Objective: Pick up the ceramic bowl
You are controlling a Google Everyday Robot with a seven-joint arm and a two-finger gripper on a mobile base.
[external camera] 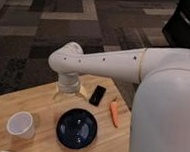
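**End effector poised behind the bowl**

The white arm (104, 64) reaches over the wooden worktop (16, 101). The ceramic bowl (77, 128) sits on the worktop between a white cup (21, 124) and a carrot (115, 114). The end effector (67, 93) points down just behind the bowl, apart from it. It is wide open.
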